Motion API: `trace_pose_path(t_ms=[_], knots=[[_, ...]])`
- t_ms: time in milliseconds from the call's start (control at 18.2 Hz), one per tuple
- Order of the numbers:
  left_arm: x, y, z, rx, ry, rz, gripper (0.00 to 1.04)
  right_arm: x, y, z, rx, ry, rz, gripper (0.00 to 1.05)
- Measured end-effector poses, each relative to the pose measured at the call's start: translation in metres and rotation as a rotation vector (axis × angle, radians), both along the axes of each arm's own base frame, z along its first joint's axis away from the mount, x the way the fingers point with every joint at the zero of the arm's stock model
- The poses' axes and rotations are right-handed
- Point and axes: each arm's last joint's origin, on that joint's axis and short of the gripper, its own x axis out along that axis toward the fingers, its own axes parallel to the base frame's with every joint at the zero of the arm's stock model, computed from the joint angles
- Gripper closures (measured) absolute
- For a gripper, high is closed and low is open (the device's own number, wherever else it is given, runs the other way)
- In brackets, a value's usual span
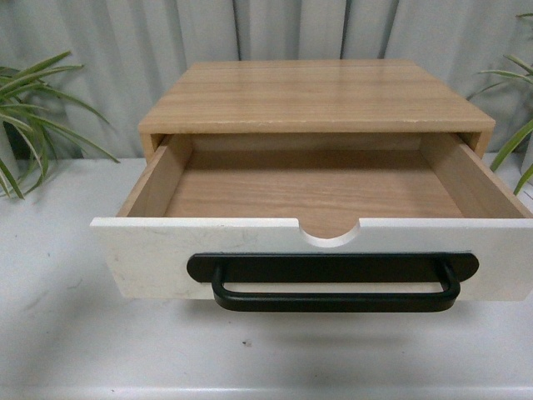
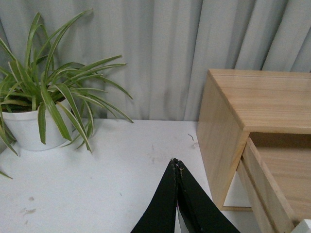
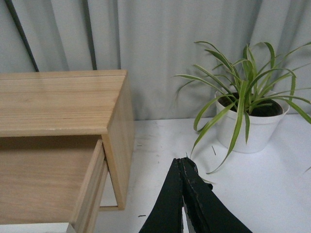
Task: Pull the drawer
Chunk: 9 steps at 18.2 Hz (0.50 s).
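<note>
Black left gripper (image 2: 177, 165) pinched shut on nothing above the white tabletop (image 2: 97, 189); right gripper (image 3: 183, 164) likewise. The white-fronted drawer with black bar handle (image 1: 146, 258) stands pulled out of its light wood cabinet (image 1: 308, 96). Grey pleated curtain (image 1: 275, 29) behind, green potted plants (image 2: 48, 102) flanking.

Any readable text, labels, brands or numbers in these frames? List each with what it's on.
None: no text, label, brand, number or sign shows in any view.
The drawer, its black handle, the wooden cabinet, the left wrist view's pot, the right wrist view's pot, the curtain and the table all look unmarked.
</note>
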Motion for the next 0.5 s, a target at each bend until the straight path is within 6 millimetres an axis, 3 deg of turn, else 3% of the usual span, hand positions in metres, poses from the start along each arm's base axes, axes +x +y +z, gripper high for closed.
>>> trace_pose_path(t_ms=[165, 495], knots=[[-0.013, -0.009, -0.011, 0.001, -0.002, -0.003, 1.03, -0.015, 0.008, -0.01, -0.002, -0.019, 0.004, 1.03], [-0.022, -0.018, -0.019, 0.004, 0.001, -0.018, 1.03, -0.025, 0.017, -0.021, 0.0, -0.004, -0.015, 1.03]])
